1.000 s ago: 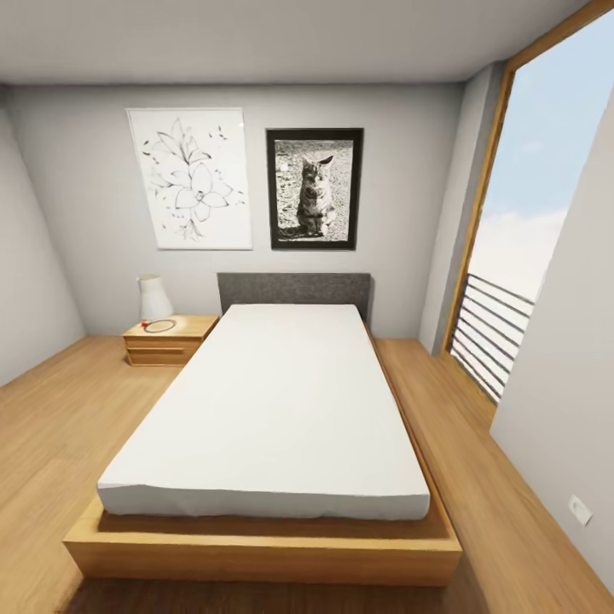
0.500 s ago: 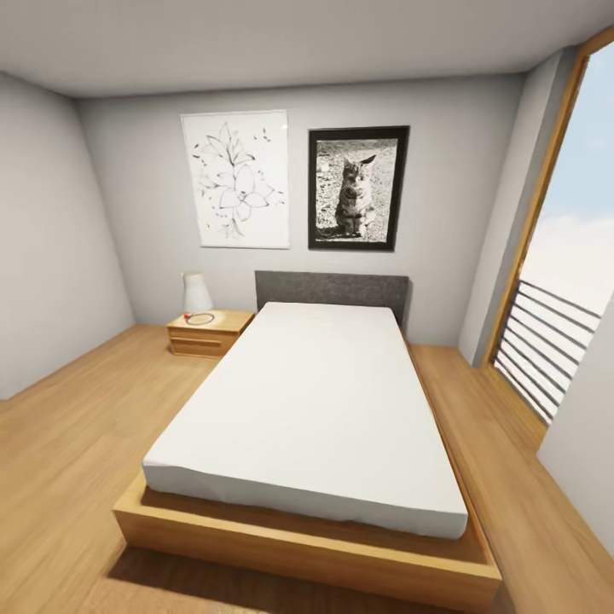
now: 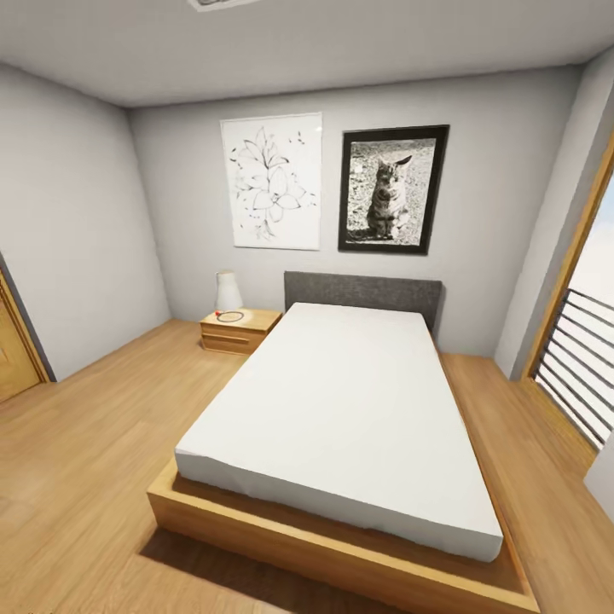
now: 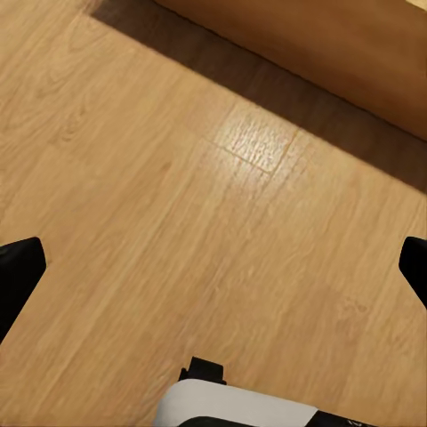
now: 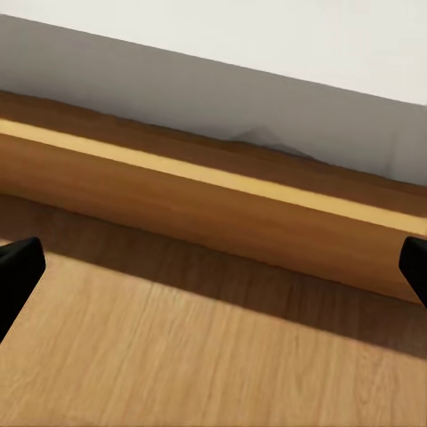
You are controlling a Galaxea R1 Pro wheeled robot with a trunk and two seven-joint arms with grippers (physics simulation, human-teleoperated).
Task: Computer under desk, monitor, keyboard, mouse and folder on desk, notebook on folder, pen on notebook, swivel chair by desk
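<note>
My left gripper (image 4: 213, 276) is open over bare wooden floor (image 4: 151, 187), its two black fingertips (image 4: 18, 277) far apart with nothing between them. My right gripper (image 5: 213, 267) is open too, facing the bed's wooden frame (image 5: 222, 200) and the white mattress (image 5: 231, 80) low over the floor. The head view looks across a bedroom with the bed (image 3: 350, 409) in the middle.
A wooden nightstand (image 3: 239, 331) with a white lamp (image 3: 228, 292) stands left of the grey headboard (image 3: 362, 294). A flower drawing (image 3: 273, 181) and a cat photo (image 3: 392, 189) hang above. A wooden door (image 3: 13, 350) is at the left, a railed window (image 3: 584, 367) at the right. Floor (image 3: 77, 460) lies left of the bed.
The whole picture has slid to the right, so the camera has turned left. The left wall and a door edge have come into view, and most of the window has gone.
</note>
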